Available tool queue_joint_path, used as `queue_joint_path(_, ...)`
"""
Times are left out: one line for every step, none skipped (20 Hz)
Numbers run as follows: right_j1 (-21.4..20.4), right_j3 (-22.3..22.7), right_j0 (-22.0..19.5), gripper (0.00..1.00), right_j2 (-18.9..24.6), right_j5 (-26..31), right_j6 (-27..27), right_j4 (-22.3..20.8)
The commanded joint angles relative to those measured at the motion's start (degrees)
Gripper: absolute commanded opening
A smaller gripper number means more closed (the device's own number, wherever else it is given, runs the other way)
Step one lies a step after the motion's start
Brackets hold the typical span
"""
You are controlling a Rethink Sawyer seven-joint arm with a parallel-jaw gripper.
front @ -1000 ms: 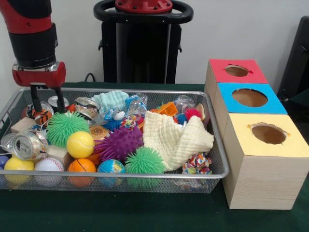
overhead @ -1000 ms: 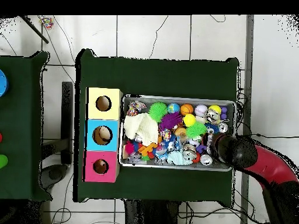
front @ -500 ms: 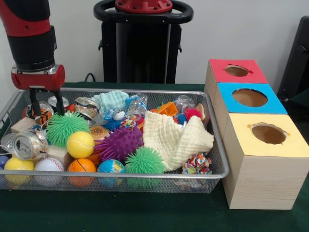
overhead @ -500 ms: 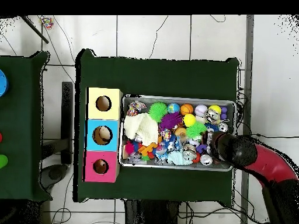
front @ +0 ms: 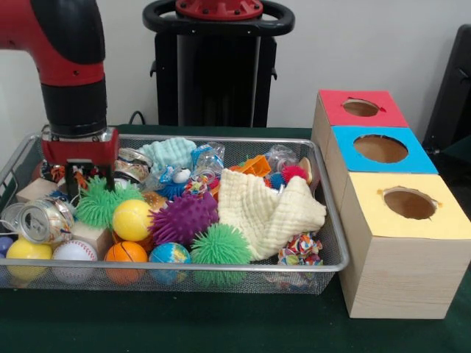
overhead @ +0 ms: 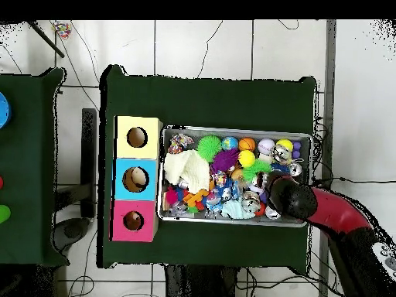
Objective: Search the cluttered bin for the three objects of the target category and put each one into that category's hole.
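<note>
My gripper (front: 90, 185) hangs at the left end of the wire bin (front: 221, 269), open, its two fingers reaching down just behind a green spiky ball (front: 101, 205). A yellow ball (front: 132, 219) sits just right of it, with a purple spiky ball (front: 184, 218) and a second green spiky ball (front: 221, 245) further right. Along the front wall lie a baseball (front: 73, 251), a small basketball (front: 124, 253) and a globe ball (front: 168, 254). In the overhead view the arm (overhead: 292, 198) hides the gripper.
Three boxes with round holes stand right of the bin: red (front: 361, 107), blue (front: 380, 148), yellow (front: 409, 203). A crushed can (front: 44, 220) lies left of the gripper. A cream cloth (front: 268, 212) covers the bin's right middle. Cans, plastic toys and wrappers crowd the back.
The arm has moved right in the front view and dropped, from over the cans at the back left to just behind the green spiky ball. The yellow ball shifted slightly right.
</note>
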Motion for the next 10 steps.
queue_joint_path(8.76, 0.92, -1.38, 1.00, 0.92, -6.02, 3.08, -4.80)
queue_joint_path(9.51, 1.31, -2.21, 1.00, 1.56, -6.64, 2.59, -5.06)
queue_joint_path(9.98, 1.56, -2.75, 1.00, 2.02, -6.98, 2.20, -5.23)
queue_joint_path(10.27, 1.66, -3.11, 1.00, 2.29, -7.15, 1.96, -5.35)
queue_joint_path(10.41, 1.73, -3.37, 1.00, 2.36, -7.36, 1.74, -5.55)
queue_joint_path(10.55, 1.80, -3.64, 1.00, 2.44, -7.57, 1.52, -5.75)
queue_joint_path(10.69, 1.69, -3.87, 1.00, 2.49, -7.66, 1.30, -5.88)
queue_joint_path(10.69, 1.62, -4.08, 1.00, 2.51, -7.67, 1.11, -6.00)
queue_joint_path(10.46, 1.82, -4.32, 1.00, 2.54, -7.63, 0.99, -6.11)
queue_joint_path(10.12, 2.13, -4.64, 1.00, 2.66, -7.40, 0.82, -6.14)
